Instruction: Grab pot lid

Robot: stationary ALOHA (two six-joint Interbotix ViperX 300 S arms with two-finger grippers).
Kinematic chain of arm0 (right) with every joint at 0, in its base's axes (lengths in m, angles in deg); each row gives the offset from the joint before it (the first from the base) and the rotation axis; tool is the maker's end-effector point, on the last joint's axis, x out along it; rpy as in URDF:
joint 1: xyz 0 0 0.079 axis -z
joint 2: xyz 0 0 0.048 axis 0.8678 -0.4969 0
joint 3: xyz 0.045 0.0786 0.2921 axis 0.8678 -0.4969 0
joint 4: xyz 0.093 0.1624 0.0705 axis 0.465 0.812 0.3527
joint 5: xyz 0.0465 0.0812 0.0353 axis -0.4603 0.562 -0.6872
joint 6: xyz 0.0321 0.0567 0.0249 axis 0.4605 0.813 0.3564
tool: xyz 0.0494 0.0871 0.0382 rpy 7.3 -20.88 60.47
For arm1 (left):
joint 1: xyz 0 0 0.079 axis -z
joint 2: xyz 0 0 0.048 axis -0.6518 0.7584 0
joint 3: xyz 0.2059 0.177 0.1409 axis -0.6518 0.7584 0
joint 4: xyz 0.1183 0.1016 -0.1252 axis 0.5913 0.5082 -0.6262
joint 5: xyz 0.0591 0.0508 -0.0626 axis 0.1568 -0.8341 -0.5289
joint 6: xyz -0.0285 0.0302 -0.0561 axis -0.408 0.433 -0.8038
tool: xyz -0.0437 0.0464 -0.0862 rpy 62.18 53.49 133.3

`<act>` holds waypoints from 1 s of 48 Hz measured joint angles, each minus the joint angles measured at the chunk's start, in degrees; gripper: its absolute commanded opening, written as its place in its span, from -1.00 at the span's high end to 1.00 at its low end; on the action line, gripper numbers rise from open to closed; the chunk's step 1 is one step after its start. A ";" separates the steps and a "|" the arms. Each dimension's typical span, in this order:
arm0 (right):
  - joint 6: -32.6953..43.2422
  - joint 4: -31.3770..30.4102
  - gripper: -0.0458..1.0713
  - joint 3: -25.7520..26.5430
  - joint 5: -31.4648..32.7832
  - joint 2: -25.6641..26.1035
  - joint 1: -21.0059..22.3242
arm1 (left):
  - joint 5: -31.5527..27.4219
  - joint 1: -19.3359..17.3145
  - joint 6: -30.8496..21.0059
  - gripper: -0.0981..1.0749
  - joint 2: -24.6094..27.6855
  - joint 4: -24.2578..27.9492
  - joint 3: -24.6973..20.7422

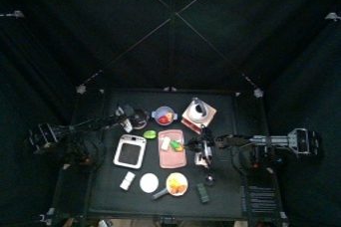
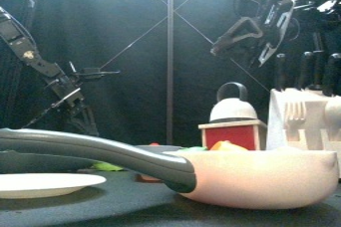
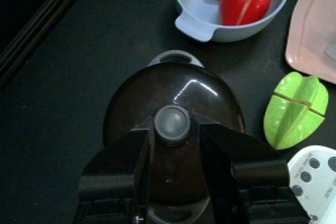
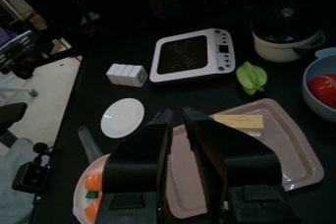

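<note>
Pot lid: dark, round, small knob at centre; far-left part of table, beside grey bowl with red contents. Not yet lifted, by appearance; seated on its white pot.

Left gripper: directly above lid, pointing down, jaws closed on knob. Remaining, by judgement: lift.

Right gripper: raised over pink tray on right, jaws narrow, holding nothing.

Lab test cell: black curtains pen a small bench strewn with toy kitchenware, two robot arms.
</note>
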 measured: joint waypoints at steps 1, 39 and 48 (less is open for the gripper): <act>0.00 0.00 -0.17 0.00 0.00 0.09 0.00 | -0.09 0.09 0.00 -0.07 -0.18 0.00 0.00; 0.00 0.00 -0.17 0.09 0.00 0.00 -0.09 | -4.83 3.25 -0.09 -0.07 -12.48 0.00 1.93; 0.00 0.00 -0.17 0.09 0.00 0.00 -0.09 | -4.83 3.34 -0.09 -0.07 -12.74 0.00 1.93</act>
